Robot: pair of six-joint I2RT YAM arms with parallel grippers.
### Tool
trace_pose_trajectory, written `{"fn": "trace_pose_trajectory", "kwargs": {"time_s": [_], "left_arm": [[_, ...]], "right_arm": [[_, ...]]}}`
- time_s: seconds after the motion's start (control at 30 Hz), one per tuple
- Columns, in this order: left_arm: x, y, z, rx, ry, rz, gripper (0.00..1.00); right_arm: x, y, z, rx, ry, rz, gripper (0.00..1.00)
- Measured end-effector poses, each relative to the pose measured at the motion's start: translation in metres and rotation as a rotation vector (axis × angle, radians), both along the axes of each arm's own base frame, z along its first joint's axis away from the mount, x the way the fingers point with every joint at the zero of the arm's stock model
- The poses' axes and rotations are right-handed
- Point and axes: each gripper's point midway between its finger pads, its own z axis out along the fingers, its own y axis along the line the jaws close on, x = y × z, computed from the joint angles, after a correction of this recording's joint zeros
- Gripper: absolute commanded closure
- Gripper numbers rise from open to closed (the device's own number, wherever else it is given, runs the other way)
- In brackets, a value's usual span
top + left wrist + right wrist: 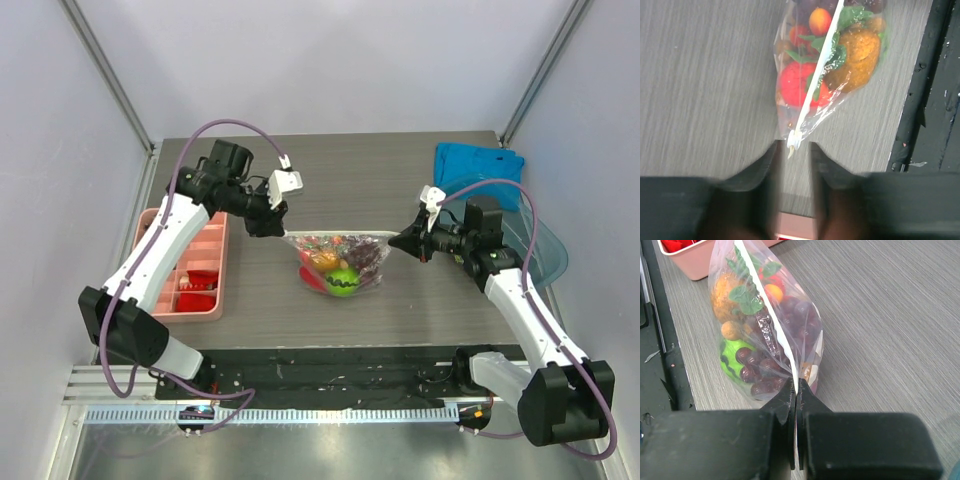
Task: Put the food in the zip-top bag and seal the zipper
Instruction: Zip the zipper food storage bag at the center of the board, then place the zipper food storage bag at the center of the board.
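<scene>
- right end effector [796, 390] clamped tight on one end of the zipper [773, 329], white strip pinched between the closed jaws
- left end effector [794, 150] only narrowly apart, not closed; the other zipper end sits right at the gap between its fingertips [767, 160], can't tell if it touches them
- zip-top bag [340, 258] sits between the two end effectors, about mid table, bottom resting on the surface, zipper edge on top in a straight line from one end effector to the other
- food is inside the bag: dark grape bunch [765, 372] at the right end effector's end, green piece [730, 362] beside it, orange piece [857, 55] and red piece [795, 87] toward the left end effector's end
- table [400, 165] is grey wood-grain, with a black mat [330, 365] along the near edge by the arm bases
- pink tray [190, 317] at the table's left side under the left arm, red items [200, 280] in its compartments
- clear blue-tinted tub [545, 255] at the right edge behind the right arm, bright blue thing [478, 160] at the far right corner
- plain pale walls [330, 60] on three sides, metal posts [105, 75] at the far corners
</scene>
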Motion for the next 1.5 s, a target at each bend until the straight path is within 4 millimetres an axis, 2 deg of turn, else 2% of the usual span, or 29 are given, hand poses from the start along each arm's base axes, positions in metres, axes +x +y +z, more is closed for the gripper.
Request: {"fn": "trace_pose_trajectory", "kwargs": {"time_s": [0.07, 0.17, 0.33, 0.47, 0.6, 0.7, 0.73, 0.8, 0.83, 0.93, 1.03, 1.07, 1.1, 1.13, 1.2, 1.23, 1.27, 1.37, 1.43, 1.5], "left_arm": [[0.000, -0.001, 0.005, -0.006, 0.003, 0.013, 0.50], [0.005, -0.010, 0.019, -0.022, -0.014, 0.024, 0.48], [0.000, -0.045, 0.035, -0.049, -0.048, -0.039, 0.43], [-0.009, -0.072, 0.027, -0.049, -0.028, -0.095, 0.42], [-0.009, -0.095, 0.008, -0.036, 0.020, -0.126, 0.42], [-0.010, -0.107, -0.007, -0.021, 0.054, -0.141, 0.49], [-0.011, -0.110, -0.010, -0.017, 0.062, -0.145, 0.64], [-0.013, -0.113, -0.016, -0.010, 0.082, -0.149, 0.84], [-0.013, -0.115, -0.018, -0.008, 0.088, -0.153, 0.99], [-0.014, -0.116, -0.021, -0.004, 0.096, -0.158, 1.00], [-0.008, -0.118, -0.017, -0.009, 0.088, -0.150, 1.00], [-0.004, -0.118, -0.015, -0.010, 0.080, -0.144, 1.00], [0.002, -0.119, -0.012, -0.014, 0.064, -0.138, 1.00], [0.011, -0.119, -0.007, -0.016, 0.044, -0.130, 1.00], [0.029, -0.119, 0.001, -0.024, 0.002, -0.114, 1.00], [0.044, -0.119, 0.008, -0.031, -0.031, -0.100, 1.00], [0.057, -0.117, 0.014, -0.034, -0.065, -0.086, 1.00], [0.098, -0.108, 0.030, -0.037, -0.169, -0.036, 1.00], [0.117, -0.102, 0.035, -0.032, -0.228, -0.020, 1.00], [0.125, -0.096, 0.034, -0.018, -0.257, -0.018, 1.00]], "right_arm": [[0.000, 0.000, 0.000, 0.002, 0.002, 0.002, 0.99], [0.000, 0.000, -0.001, 0.004, 0.005, 0.008, 0.99], [-0.002, 0.001, -0.002, 0.008, 0.013, 0.017, 0.99], [-0.003, 0.001, -0.001, 0.010, 0.012, 0.022, 0.99], [-0.003, 0.002, -0.001, 0.011, 0.012, 0.026, 0.99], [-0.004, 0.002, -0.001, 0.011, 0.014, 0.028, 0.99], [-0.004, 0.002, -0.001, 0.011, 0.015, 0.028, 0.99], [-0.004, 0.002, -0.001, 0.011, 0.015, 0.029, 0.99], [-0.004, 0.002, -0.001, 0.010, 0.015, 0.029, 0.99], [-0.005, 0.002, -0.002, 0.009, 0.020, 0.029, 0.99], [-0.004, 0.002, -0.002, 0.010, 0.021, 0.026, 0.89], [-0.003, 0.002, -0.001, 0.010, 0.022, 0.025, 0.74], [-0.002, 0.002, 0.001, 0.010, 0.021, 0.022, 0.65], [0.001, 0.002, 0.003, 0.011, 0.022, 0.019, 0.45], [0.006, 0.002, 0.006, 0.016, 0.035, 0.006, 0.28], [0.008, 0.002, 0.009, 0.018, 0.038, 0.000, 0.10], [0.011, 0.001, 0.011, 0.018, 0.039, -0.008, 0.03], [0.020, -0.001, 0.019, 0.022, 0.042, -0.038, 0.00], [0.024, -0.005, 0.024, 0.027, 0.039, -0.060, 0.00], [0.029, -0.011, 0.029, 0.034, 0.040, -0.091, 0.00]]}}
